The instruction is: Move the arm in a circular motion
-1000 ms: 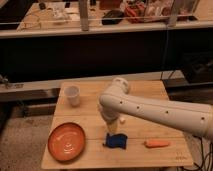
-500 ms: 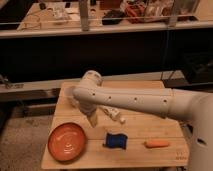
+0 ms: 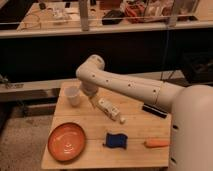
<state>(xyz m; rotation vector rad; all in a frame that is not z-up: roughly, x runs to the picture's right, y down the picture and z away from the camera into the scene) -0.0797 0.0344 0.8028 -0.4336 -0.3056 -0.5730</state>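
Large white tubular arm (image 3: 130, 86) is extended over the wooden bench (image 3: 135, 152), its gripper (image 3: 92, 102) hung just beside a small white cup (image 3: 73, 95) (finger state cannot be told). Risk: the cup is clipped if the circle is swept low. The arm's base is cropped out.

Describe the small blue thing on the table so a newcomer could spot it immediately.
Start at the wooden table under the arm, whose gripper hangs near the white cup. Along the front edge lie an orange plate, then the blue object, then an orange stick. It is the only dark blue, crumpled-looking item there.
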